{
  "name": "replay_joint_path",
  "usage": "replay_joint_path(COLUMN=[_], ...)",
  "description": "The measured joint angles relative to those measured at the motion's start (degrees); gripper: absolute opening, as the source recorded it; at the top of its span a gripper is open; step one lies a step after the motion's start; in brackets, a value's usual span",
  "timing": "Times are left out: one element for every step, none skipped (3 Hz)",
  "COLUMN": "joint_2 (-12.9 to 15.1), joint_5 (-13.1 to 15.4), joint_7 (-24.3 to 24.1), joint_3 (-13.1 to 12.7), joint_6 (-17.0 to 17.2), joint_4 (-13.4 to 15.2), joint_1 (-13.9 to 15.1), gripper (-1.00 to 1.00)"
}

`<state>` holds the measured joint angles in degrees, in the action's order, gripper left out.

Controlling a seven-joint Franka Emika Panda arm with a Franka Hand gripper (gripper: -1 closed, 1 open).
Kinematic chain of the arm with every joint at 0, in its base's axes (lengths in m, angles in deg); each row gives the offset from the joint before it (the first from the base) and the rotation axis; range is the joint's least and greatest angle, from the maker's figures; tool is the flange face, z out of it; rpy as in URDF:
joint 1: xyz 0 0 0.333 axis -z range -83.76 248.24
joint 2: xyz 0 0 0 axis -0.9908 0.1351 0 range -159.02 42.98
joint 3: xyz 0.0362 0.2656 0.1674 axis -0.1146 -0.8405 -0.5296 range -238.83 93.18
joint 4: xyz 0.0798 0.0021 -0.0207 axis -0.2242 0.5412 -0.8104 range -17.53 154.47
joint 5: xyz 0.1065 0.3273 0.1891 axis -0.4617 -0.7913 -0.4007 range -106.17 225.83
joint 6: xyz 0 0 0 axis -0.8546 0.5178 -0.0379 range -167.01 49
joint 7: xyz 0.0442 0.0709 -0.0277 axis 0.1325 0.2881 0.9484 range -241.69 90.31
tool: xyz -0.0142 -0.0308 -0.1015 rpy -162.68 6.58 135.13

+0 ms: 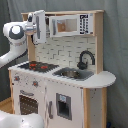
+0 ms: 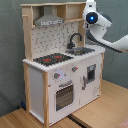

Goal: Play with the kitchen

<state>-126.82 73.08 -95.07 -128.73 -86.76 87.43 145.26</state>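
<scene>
Up high, gripper (image 1: pixel 39 26) at the kitchen's (image 1: pixel 65 95) top shelf level, about 10 o'clock in the first exterior view; finger state impossible to tell, tips hidden against the cabinet's upper corner. Same gripper (image 2: pixel 90 7) at roughly 1 o'clock in the second exterior view, just beside the shelf's end panel. White arm (image 1: pixel 15 42) bent behind it, elbow joint round and dark-faced, link dropping toward 8 o'clock in the first exterior view.

Kitchen standing upright on a wooden tabletop (image 2: pixel 107 107), filling the middle of both exterior views. Microwave (image 1: pixel 70 24) on the top shelf. Grey hood (image 2: pixel 49 20) beside the microwave. Black-and-red hob (image 1: pixel 36 65) on the counter, sink (image 1: pixel 74 73) just beside it, black faucet (image 1: pixel 85 59) curving over the sink. Oven door (image 2: pixel 63 96) below the hob, knobs above it. Grey curtain (image 1: pixel 116 45) behind everything.
</scene>
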Motion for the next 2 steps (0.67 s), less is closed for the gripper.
replay_joint_path(joint_2=[-1.6, -4.0], joint_5=[0.0, 0.0], joint_7=[0.1, 1.9], joint_3=[-0.5, 1.3], joint_6=[-0.1, 0.0], joint_4=[0.9, 3.5], joint_1=[-5.8, -9.6], gripper=[1.00, 1.00])
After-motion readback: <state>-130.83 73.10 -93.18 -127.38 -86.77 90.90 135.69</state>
